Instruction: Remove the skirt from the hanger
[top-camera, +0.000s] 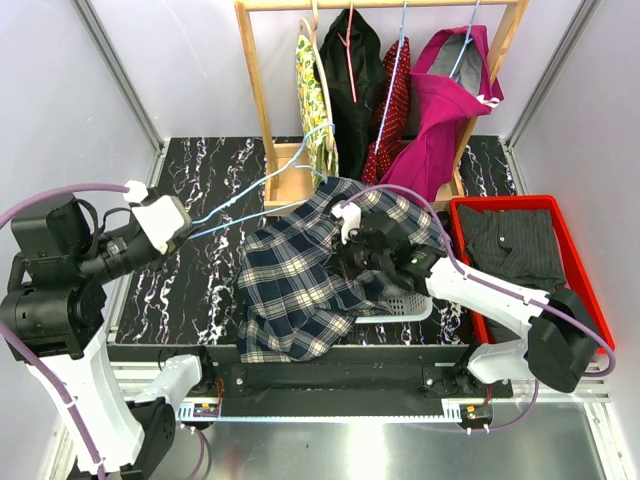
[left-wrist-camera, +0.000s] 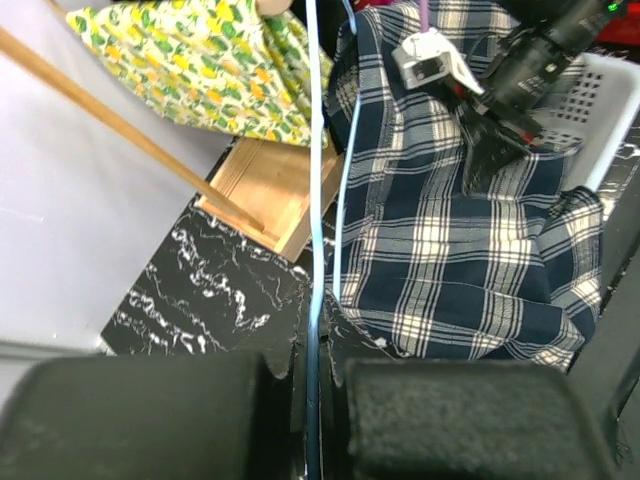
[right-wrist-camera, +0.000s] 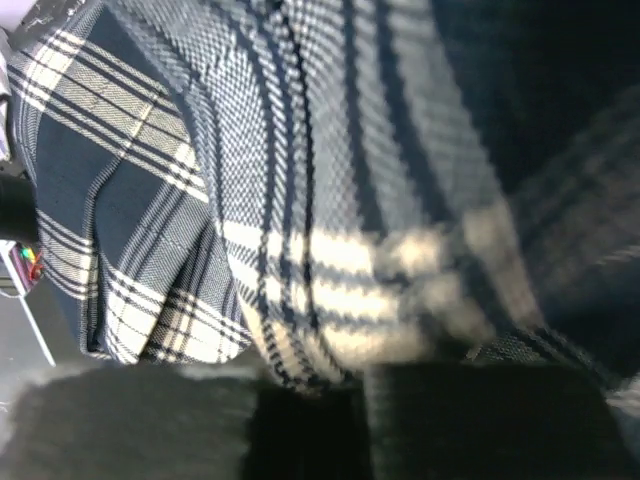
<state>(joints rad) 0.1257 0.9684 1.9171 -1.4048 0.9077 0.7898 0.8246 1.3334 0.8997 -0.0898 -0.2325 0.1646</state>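
The skirt (top-camera: 300, 280) is navy and white plaid and lies spread over the table's middle and the white basket. A light blue wire hanger (top-camera: 262, 188) runs from its top edge out to the left. My left gripper (top-camera: 178, 222) is shut on the hanger's wire (left-wrist-camera: 316, 300), which passes between the pads. My right gripper (top-camera: 352, 262) is pressed into the skirt near its middle; in the right wrist view a fold of plaid cloth (right-wrist-camera: 330, 290) sits between the shut fingers.
A wooden rack (top-camera: 262, 110) at the back holds a yellow floral garment (top-camera: 312, 90), a black one (top-camera: 352, 70), a red dotted one (top-camera: 392, 105) and a magenta one (top-camera: 440, 110). A white basket (top-camera: 405, 300) sits under the skirt. A red bin (top-camera: 570, 240) with dark clothing stands right.
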